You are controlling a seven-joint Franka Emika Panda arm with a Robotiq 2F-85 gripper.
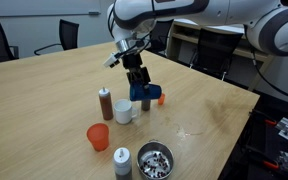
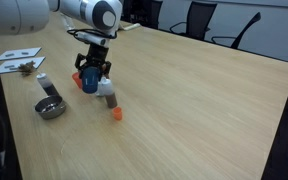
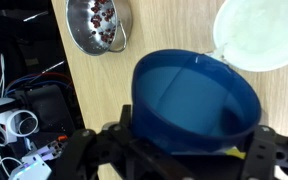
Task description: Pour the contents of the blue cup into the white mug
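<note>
- Gripper [image 1: 137, 82] reaches down from above, fingers clamped on opp. sides of the blue cup [image 1: 142, 93], high on its wall.
- Cup tilted, long axis off vertical. Wrist view looks straight down into the blue cup [image 3: 194, 100]. Contents can't be made out, the inside just reads blue.
- The cup is held well clear of the tabletop [image 1: 44, 100].
- White mug [image 1: 124, 112] stands on the tabletop just beside the cup, to its near-left in an exterior view, handle on its right.
- In the wrist view the white mug [image 3: 259, 35] sits upper right of the cup, rims adjacent. Touching or apart: can't tell.
- Key relation: the pour goes toward that mug side. My read: cup is already lifted and tipped toward the mug, so hold the tilt to pour.
- Neighbours: brown shaker [image 1: 105, 103] left of the mug, orange-red cup [image 1: 98, 136] nearer, metal bowl [image 1: 155, 158] near right. Prob. all off the pour line.
</note>
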